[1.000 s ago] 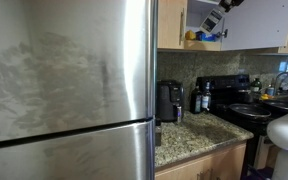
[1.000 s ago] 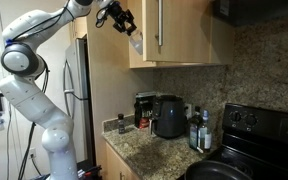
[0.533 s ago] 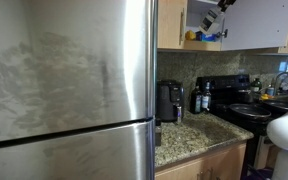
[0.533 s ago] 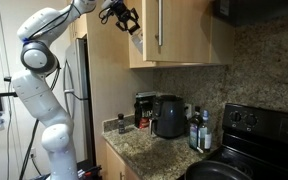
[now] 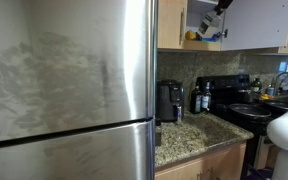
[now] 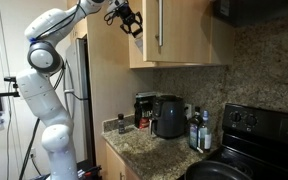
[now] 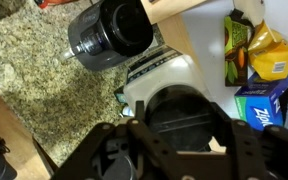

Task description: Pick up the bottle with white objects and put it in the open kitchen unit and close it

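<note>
Gripper (image 7: 180, 128) clenched, seemingly around small whitish bottle with dark end (image 7: 162, 78); wrist view is murky at bottom centre. Both sit high in both exterior views, at open front of light tan wooden wall cabinet (image 6: 184, 40). Speckled granite table (image 7: 34, 80) at left. Yellow packets (image 7: 269, 55) and blue box (image 7: 259, 100) on white shelf at right.
</note>
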You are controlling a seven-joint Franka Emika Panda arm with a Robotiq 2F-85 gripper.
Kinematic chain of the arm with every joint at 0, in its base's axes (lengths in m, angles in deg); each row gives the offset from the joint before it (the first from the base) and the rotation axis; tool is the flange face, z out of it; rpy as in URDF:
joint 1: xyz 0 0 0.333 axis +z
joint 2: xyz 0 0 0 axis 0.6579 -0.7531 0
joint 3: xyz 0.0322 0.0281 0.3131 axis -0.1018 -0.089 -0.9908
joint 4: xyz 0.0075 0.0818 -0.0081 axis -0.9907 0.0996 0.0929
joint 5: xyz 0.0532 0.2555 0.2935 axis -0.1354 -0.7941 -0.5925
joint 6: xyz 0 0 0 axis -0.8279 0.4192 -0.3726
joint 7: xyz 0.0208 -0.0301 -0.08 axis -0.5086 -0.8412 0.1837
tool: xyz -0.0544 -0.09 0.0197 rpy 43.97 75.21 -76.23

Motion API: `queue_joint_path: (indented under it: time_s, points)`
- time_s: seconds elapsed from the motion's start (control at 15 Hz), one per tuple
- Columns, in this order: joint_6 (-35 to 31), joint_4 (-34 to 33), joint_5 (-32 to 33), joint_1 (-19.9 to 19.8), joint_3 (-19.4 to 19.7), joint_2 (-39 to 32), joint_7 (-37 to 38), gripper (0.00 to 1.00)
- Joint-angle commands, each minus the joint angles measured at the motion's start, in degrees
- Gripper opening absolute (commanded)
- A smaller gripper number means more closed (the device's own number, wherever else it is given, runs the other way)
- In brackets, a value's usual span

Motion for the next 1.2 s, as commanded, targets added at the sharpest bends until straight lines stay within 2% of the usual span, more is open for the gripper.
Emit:
queue_joint_path:
  time_s: [0.0, 0.27, 0.33, 0.47, 0.53, 0.67, 0.87, 1.13]
  points:
    - [0.6, -13.4, -5.0, 2.4, 4.5, -9.5, 7.6, 0.37]
    - [0.1, -22.2, -13.3, 3.9, 8.7, -15.8, 15.0, 0.37]
    - [-0.1, -12.9, -9.3, 2.5, 6.6, -11.2, 11.9, 0.62]
    - [0.0, -16.2, -11.6, 3.1, 7.6, -13.3, 13.5, 0.62]
    - [-0.3, -15.5, -10.7, 3.4, 7.5, -13.2, 12.4, 0.37]
    - [-0.5, -18.6, -12.4, 3.3, 7.8, -16.0, 16.1, 0.37]
    - [-1.7, -26.8, -19.0, 3.8, 9.7, -22.5, 24.5, 0.37]
    - [-5.9, -32.7, -23.2, 2.4, 9.8, -27.3, 33.0, 0.37]
